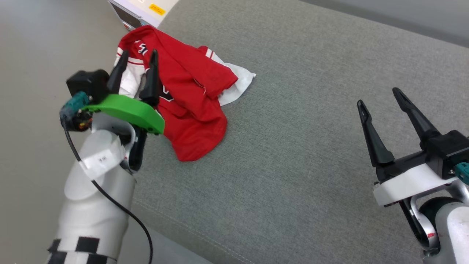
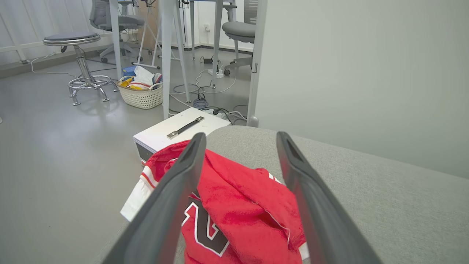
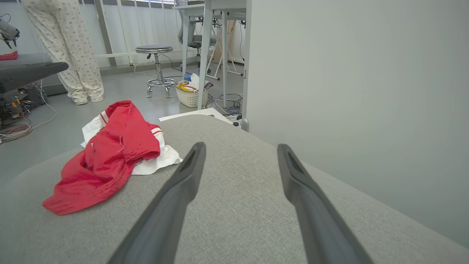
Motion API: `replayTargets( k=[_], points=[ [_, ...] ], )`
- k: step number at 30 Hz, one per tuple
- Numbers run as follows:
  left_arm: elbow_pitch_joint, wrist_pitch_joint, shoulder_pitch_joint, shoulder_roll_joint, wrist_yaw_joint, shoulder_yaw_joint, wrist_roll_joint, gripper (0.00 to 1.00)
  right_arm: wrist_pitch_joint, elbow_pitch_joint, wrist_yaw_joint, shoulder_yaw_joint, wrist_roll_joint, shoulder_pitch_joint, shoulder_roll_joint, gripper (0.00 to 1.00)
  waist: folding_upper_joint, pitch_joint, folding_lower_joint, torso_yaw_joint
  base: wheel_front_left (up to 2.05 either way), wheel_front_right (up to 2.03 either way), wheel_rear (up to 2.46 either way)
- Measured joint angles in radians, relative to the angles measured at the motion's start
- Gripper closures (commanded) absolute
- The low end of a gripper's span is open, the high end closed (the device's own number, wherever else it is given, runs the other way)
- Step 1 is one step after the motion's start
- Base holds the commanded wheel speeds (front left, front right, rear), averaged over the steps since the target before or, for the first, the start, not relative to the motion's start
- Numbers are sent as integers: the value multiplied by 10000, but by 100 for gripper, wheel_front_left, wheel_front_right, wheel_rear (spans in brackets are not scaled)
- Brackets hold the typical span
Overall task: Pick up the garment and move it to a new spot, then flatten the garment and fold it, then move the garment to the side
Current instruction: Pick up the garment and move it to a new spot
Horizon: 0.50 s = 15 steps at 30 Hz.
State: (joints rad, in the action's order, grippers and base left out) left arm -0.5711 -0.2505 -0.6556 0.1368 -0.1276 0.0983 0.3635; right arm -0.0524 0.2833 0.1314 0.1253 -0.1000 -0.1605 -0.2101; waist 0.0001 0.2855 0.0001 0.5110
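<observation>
Spread left claw (image 1: 139, 53) hovers over the crumpled red-and-white jersey garment (image 1: 190, 110), seemingly to grab; right claw (image 1: 378, 97) idles spread.

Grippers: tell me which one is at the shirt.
The left gripper: its open fingers frame the crumpled red shirt. The right gripper, also open, hangs over bare grey cushion, well apart from the shirt.

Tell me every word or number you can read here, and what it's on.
"2", seemingly, partly hidden: black-and-white print on the garment.
Yellow sticker on the white box: too blurred to read.
White tag on the left forearm: too small to read.
</observation>
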Motion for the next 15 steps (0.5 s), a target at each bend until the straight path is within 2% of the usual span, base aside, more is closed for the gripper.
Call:
replayTargets(
  k=[4,10,15],
  points=[
    [-1003,495,-1182,721,-2,466,683,0,-136,203,0,46,2,-311,-219,0,0,499,0,-349,0,0,0],
    [-2520,1971,-2566,1613,-2,1350,1988,0,-240,430,0,102,0,-756,-368,0,0,1284,0,-872,0,0,0],
    [-3772,3336,-3164,1983,-2,1916,2777,0,-240,477,0,38,-13,-954,-443,0,0,1922,-1,-1260,0,0,0]
  ],
)
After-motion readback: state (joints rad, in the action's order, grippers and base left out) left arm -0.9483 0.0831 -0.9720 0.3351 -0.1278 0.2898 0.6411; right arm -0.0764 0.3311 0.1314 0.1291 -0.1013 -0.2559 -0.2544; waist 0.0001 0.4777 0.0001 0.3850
